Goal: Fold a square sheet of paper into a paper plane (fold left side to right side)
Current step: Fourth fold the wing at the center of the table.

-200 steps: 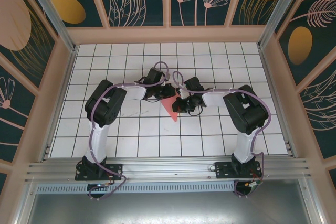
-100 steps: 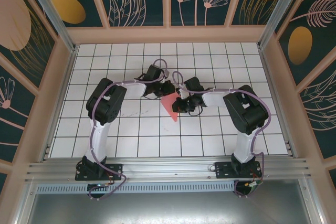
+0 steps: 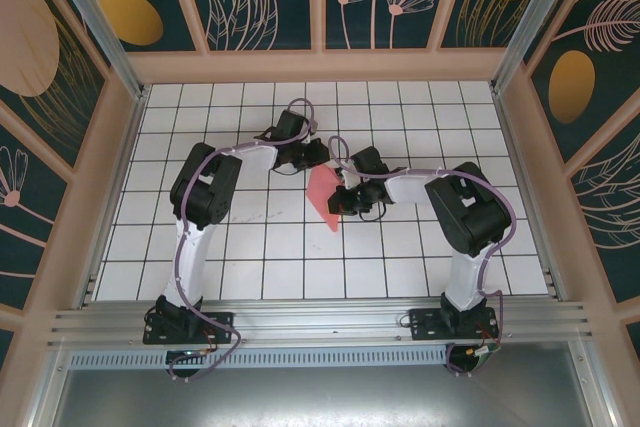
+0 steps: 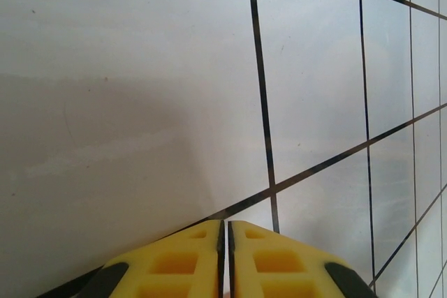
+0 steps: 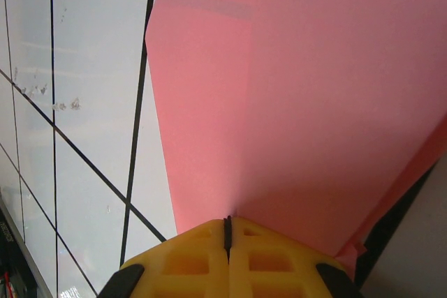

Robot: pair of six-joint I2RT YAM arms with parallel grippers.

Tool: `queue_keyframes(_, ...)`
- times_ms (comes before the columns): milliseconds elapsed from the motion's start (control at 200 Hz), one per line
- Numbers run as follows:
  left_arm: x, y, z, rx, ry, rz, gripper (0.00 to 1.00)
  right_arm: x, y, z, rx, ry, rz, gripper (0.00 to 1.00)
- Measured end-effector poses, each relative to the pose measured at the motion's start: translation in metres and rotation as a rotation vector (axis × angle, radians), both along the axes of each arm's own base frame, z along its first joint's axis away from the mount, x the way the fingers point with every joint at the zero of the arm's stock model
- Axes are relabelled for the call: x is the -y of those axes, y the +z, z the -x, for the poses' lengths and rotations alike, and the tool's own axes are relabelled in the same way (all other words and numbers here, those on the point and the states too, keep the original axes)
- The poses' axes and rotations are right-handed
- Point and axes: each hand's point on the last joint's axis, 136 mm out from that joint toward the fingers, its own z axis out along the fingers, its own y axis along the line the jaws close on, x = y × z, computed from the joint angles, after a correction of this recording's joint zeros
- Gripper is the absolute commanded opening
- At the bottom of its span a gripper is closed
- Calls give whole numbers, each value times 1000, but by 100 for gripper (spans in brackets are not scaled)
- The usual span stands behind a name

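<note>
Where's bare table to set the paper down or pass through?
Free tiles: the table's far rows under the back wall, the strip left of the left arm, the strip right of the right arm, and the near row before both bases. Crowded: mid-table, where left gripper, right gripper and pink paper bunch together.

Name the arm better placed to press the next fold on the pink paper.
Right: the right pincer, shut, meets the paper; the left pincer is over white tiles, apart from it.

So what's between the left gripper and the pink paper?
Just bare white tiles; the top view shows a small gap between the left gripper and the pink paper.
</note>
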Motion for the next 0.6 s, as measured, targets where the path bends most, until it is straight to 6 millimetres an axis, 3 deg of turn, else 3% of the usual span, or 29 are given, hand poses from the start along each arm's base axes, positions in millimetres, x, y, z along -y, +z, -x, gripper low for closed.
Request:
queue_keyframes(150,-9,10,-6,42,11,-20,27,-2,2,0,6,-3,-21,0)
queue_keyframes(205,-21,21,-8,65,37,-38,30,-2,3,-1,10,-7,-26,8)
queue_keyframes(350,-54,81,-3,177,92,-54,31,0,9,1,19,-30,-35,27)
queue_keyframes(465,-64,129,19,270,97,-2,32,4,30,-6,88,-64,-39,44)
queue_keyframes(525,-64,133,34,278,91,21,32,5,46,-12,137,-84,-51,55)
queue_keyframes(595,-62,116,51,239,74,32,33,9,65,-19,209,-109,-62,65)
